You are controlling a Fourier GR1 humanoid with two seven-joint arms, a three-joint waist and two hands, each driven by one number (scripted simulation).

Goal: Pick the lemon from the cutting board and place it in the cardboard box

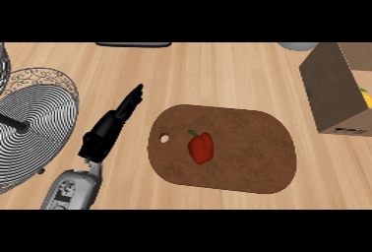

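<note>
One hand in view: left hand (103,135), fingers straight, released, holding nothing, over the tabletop (218,74) just left of the cutting board (247,167). Right hand wasn't in frame. One board, with one red bell pepper (201,147) on it. One cardboard box (330,93) at right; the lemon (367,97) showed as a yellow sliver inside it. Dark print (347,131) on the box side was unreadable. One wire basket (36,123) far left.
</note>
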